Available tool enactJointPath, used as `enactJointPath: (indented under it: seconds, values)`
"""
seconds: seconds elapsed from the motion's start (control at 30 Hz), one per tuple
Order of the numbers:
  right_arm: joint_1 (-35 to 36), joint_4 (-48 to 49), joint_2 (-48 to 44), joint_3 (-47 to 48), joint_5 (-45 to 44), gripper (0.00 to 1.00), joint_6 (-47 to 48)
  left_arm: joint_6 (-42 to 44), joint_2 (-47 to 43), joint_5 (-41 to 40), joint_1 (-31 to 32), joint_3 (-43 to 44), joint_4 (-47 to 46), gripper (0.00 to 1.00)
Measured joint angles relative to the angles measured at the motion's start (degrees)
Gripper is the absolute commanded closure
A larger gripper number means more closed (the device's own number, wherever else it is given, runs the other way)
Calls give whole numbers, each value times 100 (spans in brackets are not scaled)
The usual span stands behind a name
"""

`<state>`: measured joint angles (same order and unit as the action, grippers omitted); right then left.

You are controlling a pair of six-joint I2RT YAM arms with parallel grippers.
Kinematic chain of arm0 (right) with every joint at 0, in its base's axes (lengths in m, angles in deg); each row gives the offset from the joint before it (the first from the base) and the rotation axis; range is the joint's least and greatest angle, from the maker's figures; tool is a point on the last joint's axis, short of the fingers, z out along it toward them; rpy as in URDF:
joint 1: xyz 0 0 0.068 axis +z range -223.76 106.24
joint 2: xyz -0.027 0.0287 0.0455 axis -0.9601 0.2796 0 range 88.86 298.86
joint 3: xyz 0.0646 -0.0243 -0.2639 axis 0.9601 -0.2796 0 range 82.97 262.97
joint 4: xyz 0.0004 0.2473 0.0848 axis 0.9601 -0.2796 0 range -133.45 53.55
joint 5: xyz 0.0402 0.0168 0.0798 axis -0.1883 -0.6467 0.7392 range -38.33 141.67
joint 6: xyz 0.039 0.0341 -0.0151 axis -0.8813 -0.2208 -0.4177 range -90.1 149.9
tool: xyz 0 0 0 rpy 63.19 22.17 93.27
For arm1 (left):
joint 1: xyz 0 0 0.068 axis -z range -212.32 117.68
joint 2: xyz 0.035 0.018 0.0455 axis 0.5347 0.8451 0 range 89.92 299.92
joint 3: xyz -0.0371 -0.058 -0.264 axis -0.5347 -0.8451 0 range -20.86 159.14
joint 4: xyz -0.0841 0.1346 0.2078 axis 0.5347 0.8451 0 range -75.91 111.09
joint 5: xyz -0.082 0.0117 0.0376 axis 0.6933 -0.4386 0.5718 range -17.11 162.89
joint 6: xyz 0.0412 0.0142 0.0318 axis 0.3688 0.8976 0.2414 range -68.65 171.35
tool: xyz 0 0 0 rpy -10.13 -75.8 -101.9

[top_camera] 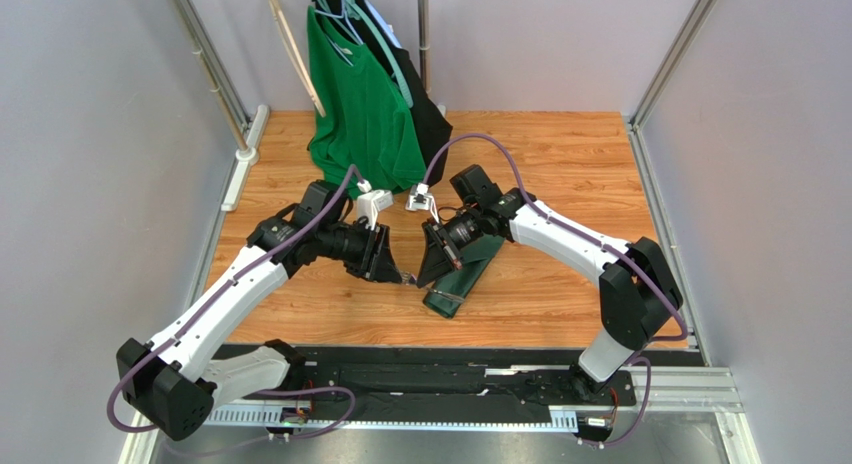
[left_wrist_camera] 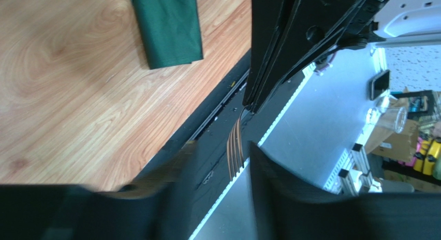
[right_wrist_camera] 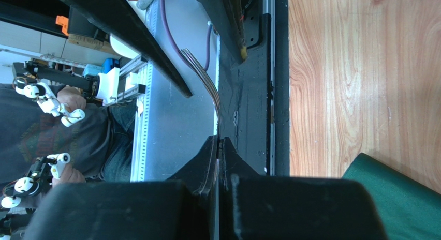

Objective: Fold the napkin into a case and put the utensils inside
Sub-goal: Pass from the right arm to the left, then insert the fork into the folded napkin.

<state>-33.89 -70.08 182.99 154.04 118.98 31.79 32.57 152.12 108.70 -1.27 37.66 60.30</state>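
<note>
1. The table (top_camera: 560, 184) carries one folded cloth. Two garments hang at its far edge, a bright green T-shirt (top_camera: 365, 114) and a black garment (top_camera: 430, 114), and neither is part of the job.
2. The case (top_camera: 462, 282) is a single narrow dark green pouch lying flat just under the right arm's wrist. By its shape the folding looks finished, so what is left is the filling.
3. There are two grippers, and they meet tip to tip just left of the case's near end.
   - The right gripper (right_wrist_camera: 217, 147) has its fingers pressed together on a fork's handle.
   - The left gripper (left_wrist_camera: 222, 147) is spread, with one finger on each side of the tine end, and does not appear to touch it.
4. One fork (right_wrist_camera: 203, 77) is in view, held above the table and not yet in the case. I see no other cutlery (a pale streak near the case's near end is too small to tell), so I judge the loading has barely begun.
</note>
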Motion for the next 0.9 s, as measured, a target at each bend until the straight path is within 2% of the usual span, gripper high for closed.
enactJointPath:
  seconds: [0.1, 0.17, 0.2, 0.23, 0.27, 0.3, 0.4, 0.5, 0.57, 0.6, 0.73, 0.9]
  values:
    - [0, -2, 0, 0, 28, 100, 4, -63, 44, 184, 0, -72, -208, 90]
    - [0, -37, 0, 0, 11, 83, -11, -120, 59, 297, 0, -177, -407, 100]
    - [-17, -48, -2, 0, -50, 74, -70, -188, 55, 308, 0, -245, -470, 100]
    - [-83, 35, -17, -31, -179, 61, -267, -278, 48, 280, -4, -348, -586, 100]
    - [-142, 302, -66, -151, -306, 55, -540, -393, 37, 219, -7, -455, -734, 100]
    - [-221, 466, -151, -297, -527, 43, -822, -575, -20, 127, -7, -614, -935, 100]
    - [-704, 660, -680, -855, -1762, 37, -1663, -1340, -490, -302, -4, -1314, -1565, 100]
    - [-1226, 763, -1469, -1366, -3067, 33, -2496, -2293, -1344, -870, 2, -2216, -2339, 100]
    - [-1403, 1108, -2107, -1886, -3639, 27, -3112, -2876, -1843, -1220, 24, -2732, -2793, 100]
    - [-1405, 1478, -2439, -2262, -3818, 16, -3495, -3130, -2031, -1412, 59, -2935, -2997, 100]
    - [-990, 3082, -3209, -3783, -4310, 16, -4763, -3906, -2312, -2072, 267, -3300, -3600, 100]
    - [-13, 4369, -2861, -4190, -5090, 18, -5630, -4590, -2382, -2450, 343, -3521, -4214, 100]
